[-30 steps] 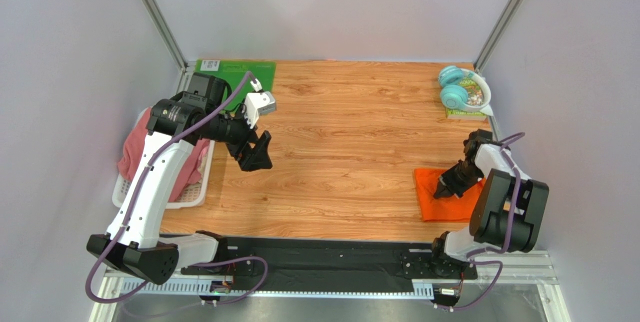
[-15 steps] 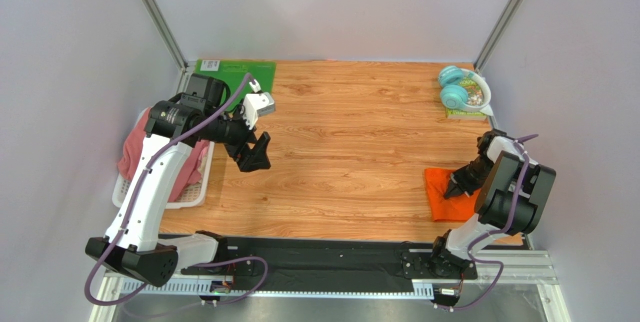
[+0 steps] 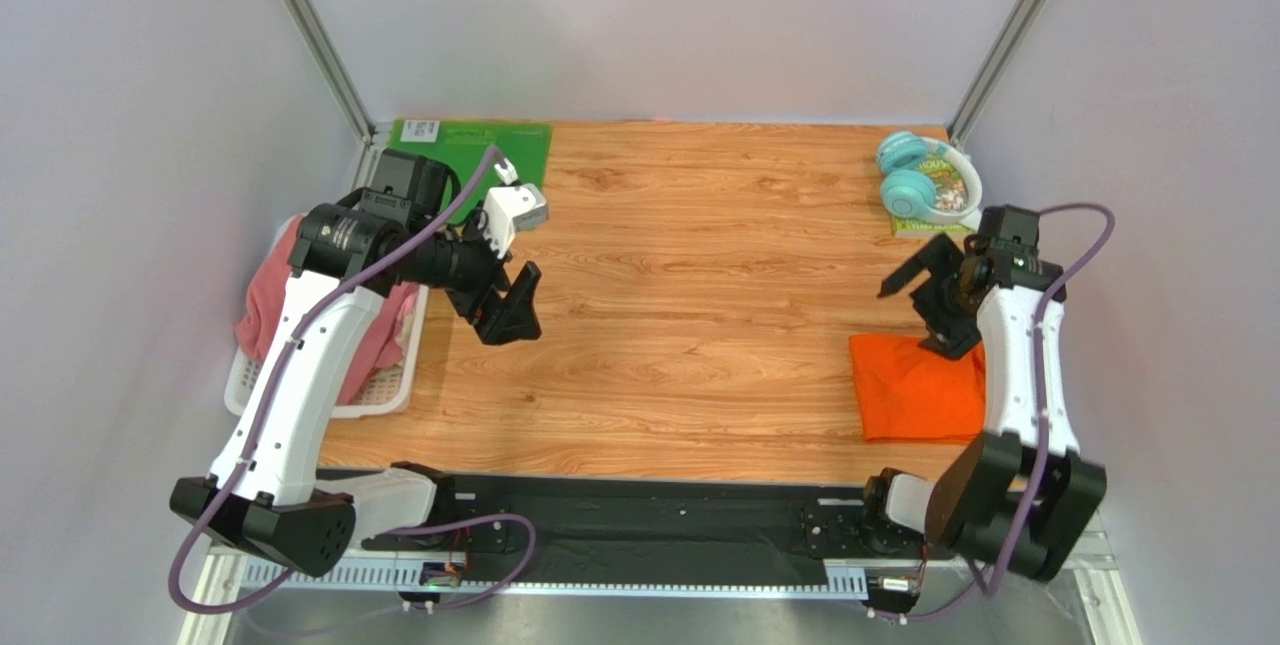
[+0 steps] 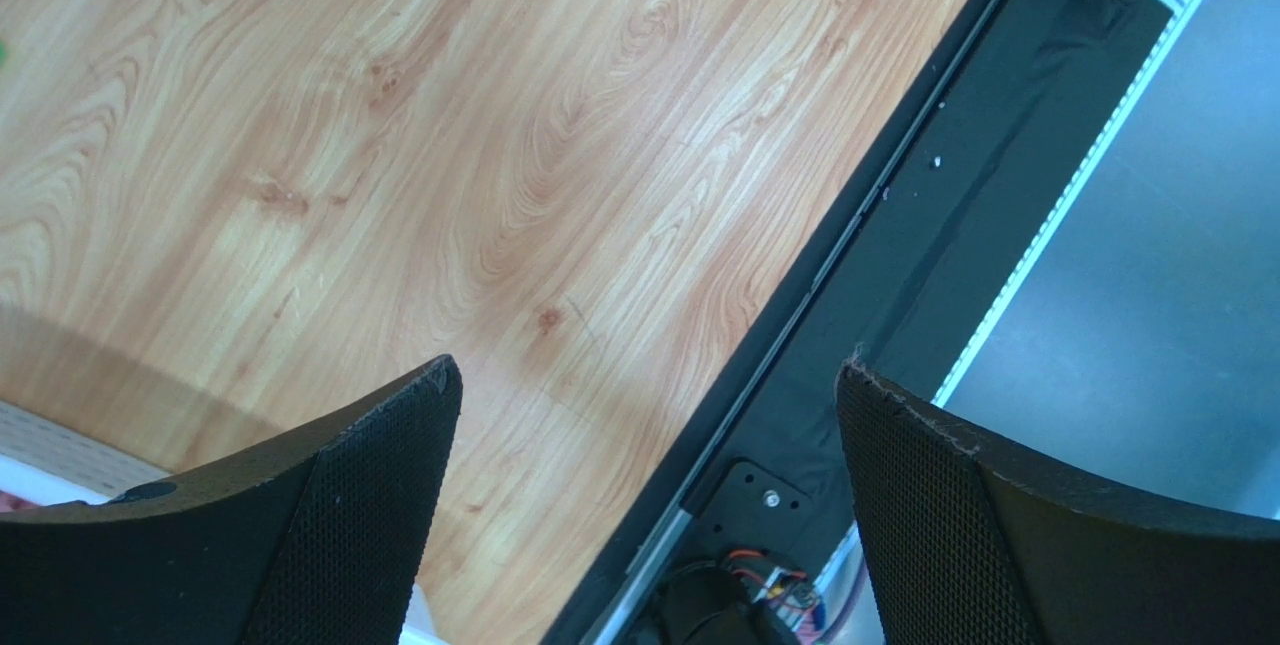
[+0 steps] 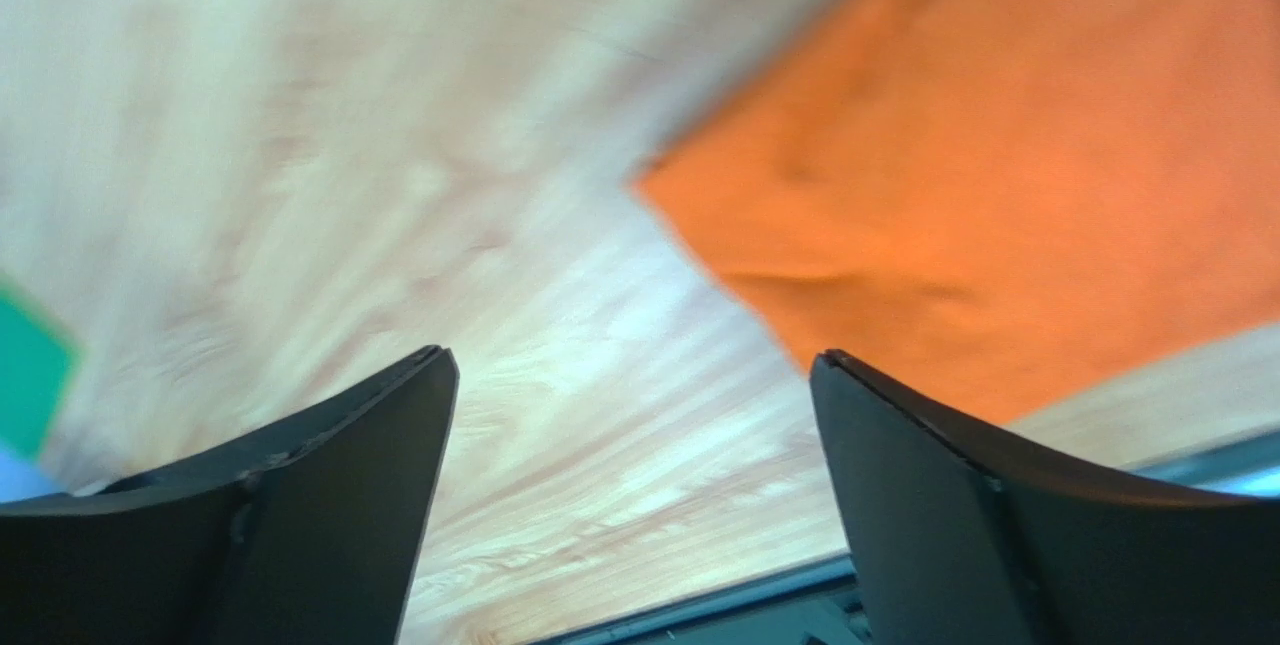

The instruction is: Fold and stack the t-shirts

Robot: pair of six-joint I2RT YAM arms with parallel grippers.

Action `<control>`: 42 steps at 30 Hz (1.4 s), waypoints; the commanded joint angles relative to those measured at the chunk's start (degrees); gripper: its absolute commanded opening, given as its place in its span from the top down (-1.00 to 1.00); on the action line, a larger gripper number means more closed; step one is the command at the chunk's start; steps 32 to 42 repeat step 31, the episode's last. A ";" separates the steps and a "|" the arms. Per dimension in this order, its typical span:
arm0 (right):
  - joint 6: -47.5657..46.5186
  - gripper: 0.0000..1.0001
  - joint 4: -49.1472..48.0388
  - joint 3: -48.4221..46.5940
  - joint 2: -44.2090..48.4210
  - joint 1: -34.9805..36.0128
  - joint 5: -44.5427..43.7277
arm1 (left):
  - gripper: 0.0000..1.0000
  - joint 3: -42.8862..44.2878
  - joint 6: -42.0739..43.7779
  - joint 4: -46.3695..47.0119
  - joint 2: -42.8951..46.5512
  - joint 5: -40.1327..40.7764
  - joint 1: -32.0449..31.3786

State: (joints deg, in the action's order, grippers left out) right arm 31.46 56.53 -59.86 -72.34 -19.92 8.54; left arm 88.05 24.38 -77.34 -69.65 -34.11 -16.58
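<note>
Just under the right gripper (image 3: pixel 929 308), whose jaws are standing wide apart with nothing between them, the folded orange t-shirt (image 3: pixel 914 387) is lying flat on the wooden table (image 3: pixel 706 315). Beyond that gripper, teal headphones (image 3: pixel 906 177) are resting on a colourful book (image 3: pixel 977 198). Beside the left gripper (image 3: pixel 511 308), also gaping and empty, a white basket (image 3: pixel 383 393) is holding the pink t-shirt (image 3: pixel 271 300), and a green mat (image 3: pixel 469 144) is lying farther off, near the grey walls (image 3: pixel 676 15).
</note>
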 commanded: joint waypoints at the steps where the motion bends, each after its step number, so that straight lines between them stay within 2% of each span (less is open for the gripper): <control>1: -1.84 -1.00 1.21 -5.88 8.34 7.52 -0.78 | -0.99 -3.23 -7.49 -5.20 2.59 1.50 -0.03; 5: -1.31 -1.00 0.60 -3.61 10.81 13.23 -3.09 | -0.99 -7.35 -10.31 -0.99 2.75 4.83 -0.03; 6: -2.27 -1.00 -3.32 1.10 14.81 16.46 -4.83 | -0.99 -8.93 -12.15 2.68 5.29 8.41 -0.03; 10: -7.56 -1.00 -5.29 2.11 18.19 17.02 0.08 | -0.99 -10.97 -14.44 9.91 10.67 13.27 -0.03; 13: -7.99 -1.00 -5.38 0.71 19.60 17.37 -0.01 | -0.99 -10.71 -16.12 11.33 11.11 15.12 -0.03; 21: -9.22 -1.00 -9.16 -0.96 23.64 18.87 7.28 | -0.99 -10.09 -18.49 12.13 10.15 21.18 -0.03; 31: -10.28 -1.00 -7.75 -0.26 24.69 22.03 7.46 | -0.99 -12.99 -19.37 13.09 10.76 16.62 3.83; 42: -10.28 -1.00 -7.75 -0.26 24.69 22.03 7.46 | -0.99 -12.99 -19.37 13.09 10.76 16.62 3.83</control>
